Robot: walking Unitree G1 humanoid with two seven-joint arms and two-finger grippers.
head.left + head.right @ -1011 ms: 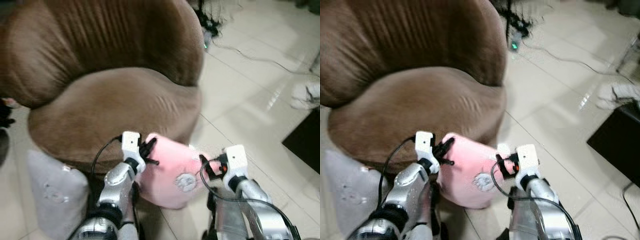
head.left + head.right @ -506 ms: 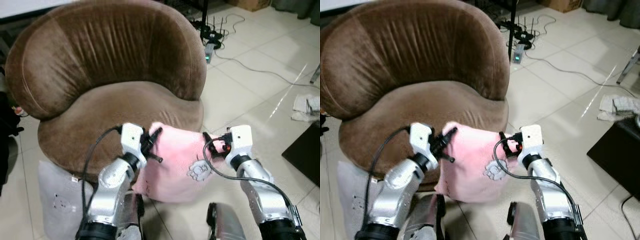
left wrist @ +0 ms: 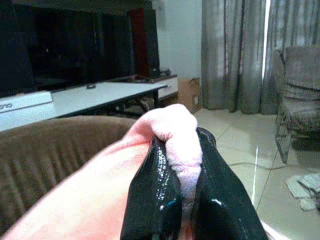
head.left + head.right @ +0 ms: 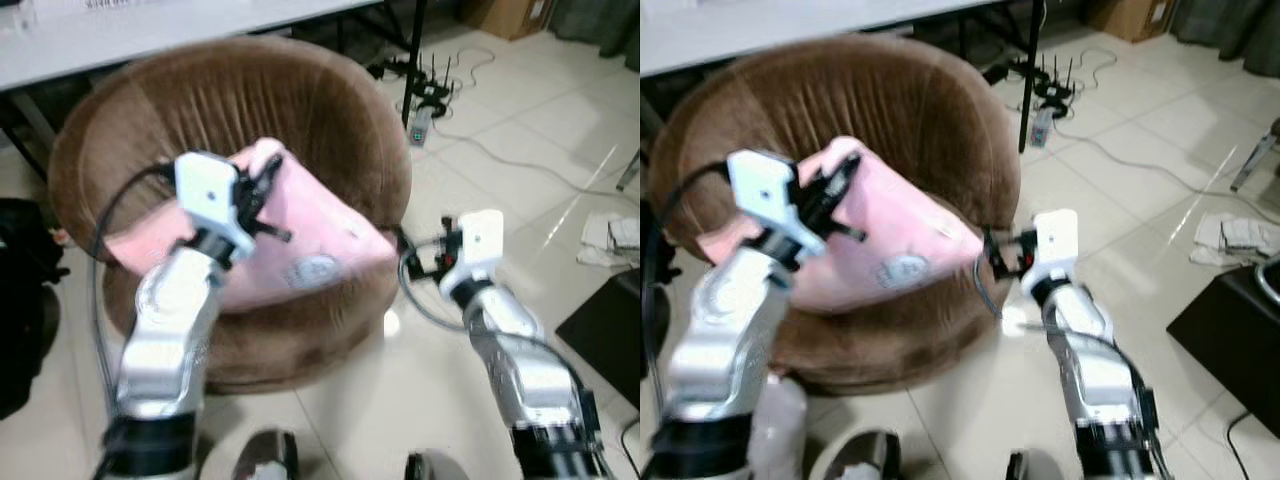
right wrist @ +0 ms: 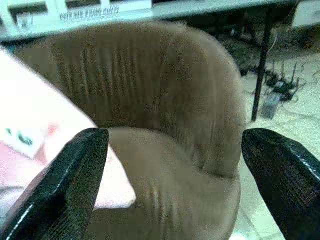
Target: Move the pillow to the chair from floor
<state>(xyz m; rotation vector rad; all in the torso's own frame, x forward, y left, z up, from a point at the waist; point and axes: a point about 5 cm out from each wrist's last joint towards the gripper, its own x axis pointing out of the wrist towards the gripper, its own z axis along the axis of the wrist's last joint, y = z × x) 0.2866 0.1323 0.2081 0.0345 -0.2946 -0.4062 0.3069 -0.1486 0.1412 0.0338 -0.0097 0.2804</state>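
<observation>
The head views are soft with blur, so the round emblem on the pink pillow (image 4: 300, 245) cannot be read. The far left part of the pillow sits behind the left arm, and the seat of the brown chair (image 4: 340, 130) under it is mostly covered. The robot's own lower body is cut off at the near edge.

The left gripper (image 4: 262, 195) is raised over the chair. Its two black fingers (image 3: 150, 195) are pinched tight on a puckered corner of the pillow, with pink cloth bulging out between and above them. The pillow hangs from that corner and slopes down to the right across the seat, its lower right corner reaching the chair's front right rim. Whether it already rests on the cushion or is just above it is hard to say.

The right gripper (image 4: 998, 255) is at the chair's right side, close to the pillow's right corner. Its fingers (image 5: 65, 185) are spread wide apart and hold nothing, with the chair's back and seat seen between them.

Farther off on the tiled floor (image 4: 480, 110) lie a power strip and cables (image 4: 430, 85), and a crumpled cloth (image 4: 615, 235) lies to the right. A white table (image 4: 150, 30) stands behind the chair.
</observation>
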